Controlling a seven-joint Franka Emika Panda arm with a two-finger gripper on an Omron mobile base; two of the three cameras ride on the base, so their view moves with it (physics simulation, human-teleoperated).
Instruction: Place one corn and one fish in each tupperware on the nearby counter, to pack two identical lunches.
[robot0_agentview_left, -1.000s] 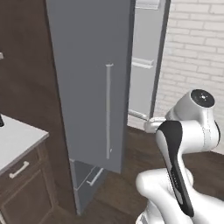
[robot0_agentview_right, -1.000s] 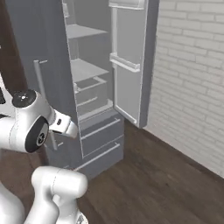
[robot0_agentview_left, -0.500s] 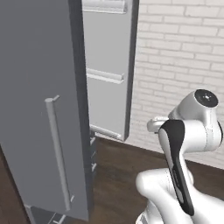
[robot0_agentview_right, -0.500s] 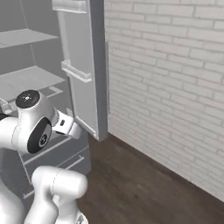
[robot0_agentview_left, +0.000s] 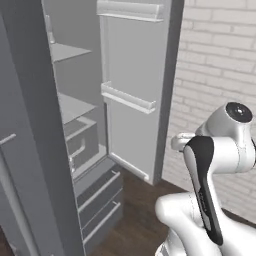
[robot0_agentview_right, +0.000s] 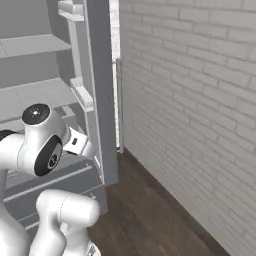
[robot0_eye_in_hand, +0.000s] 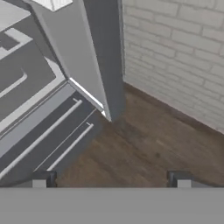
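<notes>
Two dark fingertips (robot0_eye_in_hand: 39, 178) of the gripper (robot0_eye_in_hand: 111, 179) stand wide apart and empty above the dark wood floor (robot0_eye_in_hand: 144, 148), just beside the open grey fridge (robot0_agentview_left: 75, 125), whose door (robot0_agentview_left: 135, 85) swings toward the white brick wall (robot0_agentview_right: 200, 100).

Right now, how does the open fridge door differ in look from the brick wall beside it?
The fridge door is smooth plain grey and carries shelf rails on its inner face; the brick wall is whitish with a pattern of brick joints and carries nothing. The door stands swung out at an angle, while the wall runs straight along the dark wooden floor. Both are pale and upright.
</notes>
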